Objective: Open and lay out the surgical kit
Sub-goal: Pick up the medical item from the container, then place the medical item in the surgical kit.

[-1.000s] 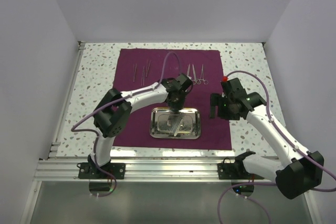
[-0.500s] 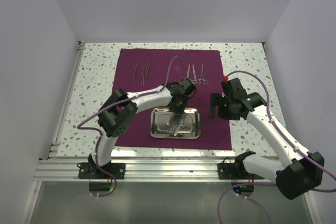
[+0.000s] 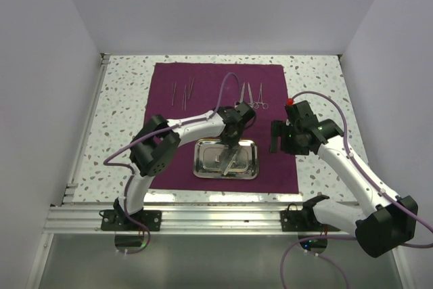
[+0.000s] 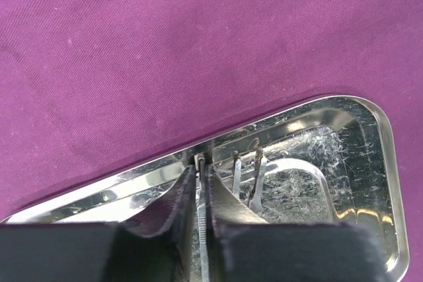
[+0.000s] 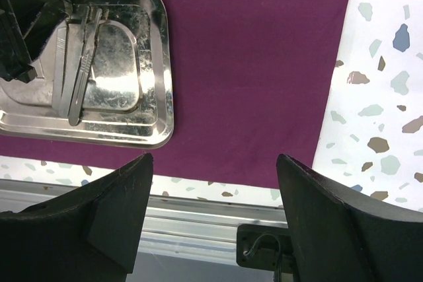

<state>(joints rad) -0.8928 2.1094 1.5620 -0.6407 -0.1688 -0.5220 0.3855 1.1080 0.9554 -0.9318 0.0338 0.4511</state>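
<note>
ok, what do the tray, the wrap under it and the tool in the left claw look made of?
Tray: polished steel, probably; mirror glare, fine scratches.
Wrap: woven cloth, matte purple; soft creases, faint weave.
Tool: thin bright metal, likely steel too; only its edge shows in the left claw.

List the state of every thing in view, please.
Dark purple cloth wrap: spread flat.
Shiny rectangular steel tray: on the cloth, instruments inside.
Thin silver instrument: pinched, at the tray.
Left fingers: shut on it.
Right fingers: open, empty.
Silver ring-handled forceps: laid on the cloth.
</note>
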